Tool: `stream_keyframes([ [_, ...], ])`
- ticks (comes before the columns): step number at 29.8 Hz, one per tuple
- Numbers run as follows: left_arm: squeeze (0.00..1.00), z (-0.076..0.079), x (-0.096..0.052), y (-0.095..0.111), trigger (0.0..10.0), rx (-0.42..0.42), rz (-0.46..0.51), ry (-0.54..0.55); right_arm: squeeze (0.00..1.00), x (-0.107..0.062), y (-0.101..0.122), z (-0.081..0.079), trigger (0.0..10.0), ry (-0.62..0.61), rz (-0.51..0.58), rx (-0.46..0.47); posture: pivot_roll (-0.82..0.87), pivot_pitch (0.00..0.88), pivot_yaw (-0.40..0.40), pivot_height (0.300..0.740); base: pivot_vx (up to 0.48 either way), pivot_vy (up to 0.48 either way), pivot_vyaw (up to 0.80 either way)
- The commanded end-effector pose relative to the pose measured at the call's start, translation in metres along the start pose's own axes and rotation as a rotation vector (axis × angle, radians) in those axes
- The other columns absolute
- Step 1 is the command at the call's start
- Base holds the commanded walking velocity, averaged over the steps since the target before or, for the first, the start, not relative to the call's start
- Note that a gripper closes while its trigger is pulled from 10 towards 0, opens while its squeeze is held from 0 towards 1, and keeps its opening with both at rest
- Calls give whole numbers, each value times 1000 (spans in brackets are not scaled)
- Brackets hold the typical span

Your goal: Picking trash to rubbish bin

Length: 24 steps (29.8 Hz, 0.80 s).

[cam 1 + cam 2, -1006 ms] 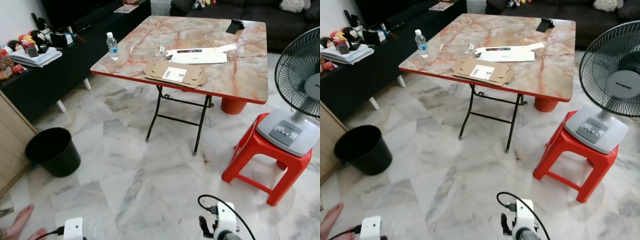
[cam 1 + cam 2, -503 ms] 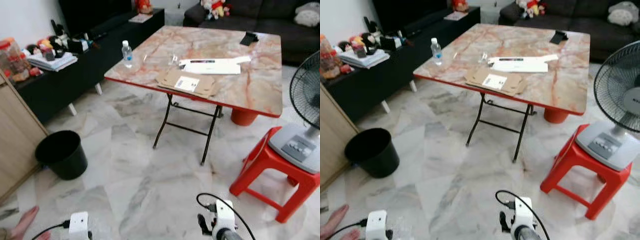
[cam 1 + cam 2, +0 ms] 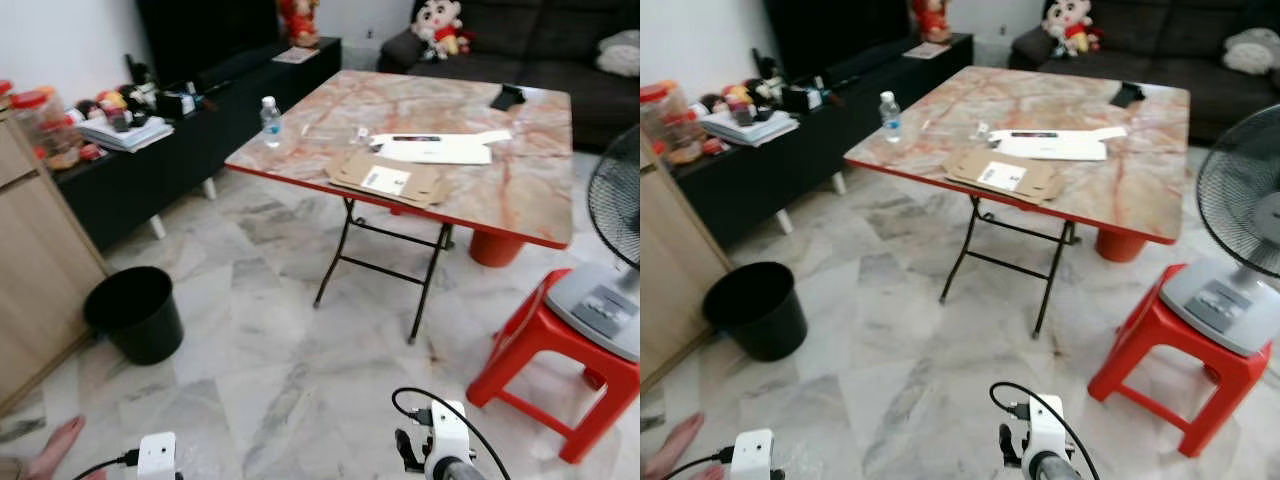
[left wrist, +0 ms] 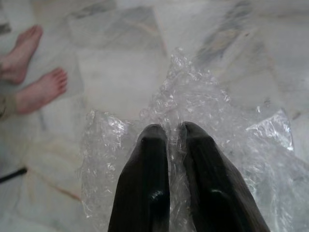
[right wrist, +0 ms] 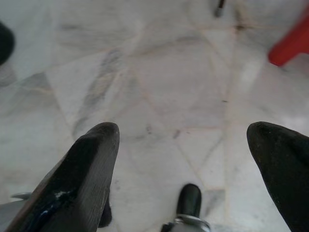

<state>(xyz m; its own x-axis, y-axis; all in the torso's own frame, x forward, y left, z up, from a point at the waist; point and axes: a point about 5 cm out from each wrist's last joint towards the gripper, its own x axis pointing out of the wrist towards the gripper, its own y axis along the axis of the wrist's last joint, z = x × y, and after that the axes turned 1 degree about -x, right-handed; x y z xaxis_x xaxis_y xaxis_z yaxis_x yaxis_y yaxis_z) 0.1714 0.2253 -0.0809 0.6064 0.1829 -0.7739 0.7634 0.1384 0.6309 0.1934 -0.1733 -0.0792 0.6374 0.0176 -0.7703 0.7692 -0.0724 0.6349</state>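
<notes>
Robot holding clear plastic wrap above a marble floor.
The left gripper (image 4: pixel 168 137) is clamped on crumpled bubble wrap (image 4: pixel 212 125); the right gripper (image 5: pixel 186 140) hangs with fingers wide apart. A black rubbish bin (image 3: pixel 136 313) stands left, near a folding table (image 3: pixel 520 180), red stool (image 3: pixel 545 345) and a person's bare feet (image 4: pixel 34 72).

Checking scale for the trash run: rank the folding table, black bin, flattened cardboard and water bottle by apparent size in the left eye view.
1. folding table
2. black bin, though it stands nearer the camera
3. flattened cardboard
4. water bottle
</notes>
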Motion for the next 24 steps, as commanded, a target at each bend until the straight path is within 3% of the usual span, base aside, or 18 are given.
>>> stream_keyframes([
  [1,0,3,1,3,10000,16,-1,-3,0,1,3,0,10000,-3,2,3,-8,0,43,740,266,0,0],
  [5,0,4,1,3,10000,29,-4,-10,0,1,5,-2,10000,-4,16,-17,-7,0,48,740,269,0,119],
  [11,0,4,1,3,10000,30,-3,-10,0,1,4,-3,10000,1,14,-16,1,0,45,740,269,0,798],
  [17,0,4,2,7,10000,23,9,-4,0,2,7,-4,10000,2,18,17,4,0,41,740,274,0,0],
  [24,0,3,2,9,10000,12,13,6,0,1,7,0,10000,-20,24,-18,10,0,39,740,273,0,0],
])
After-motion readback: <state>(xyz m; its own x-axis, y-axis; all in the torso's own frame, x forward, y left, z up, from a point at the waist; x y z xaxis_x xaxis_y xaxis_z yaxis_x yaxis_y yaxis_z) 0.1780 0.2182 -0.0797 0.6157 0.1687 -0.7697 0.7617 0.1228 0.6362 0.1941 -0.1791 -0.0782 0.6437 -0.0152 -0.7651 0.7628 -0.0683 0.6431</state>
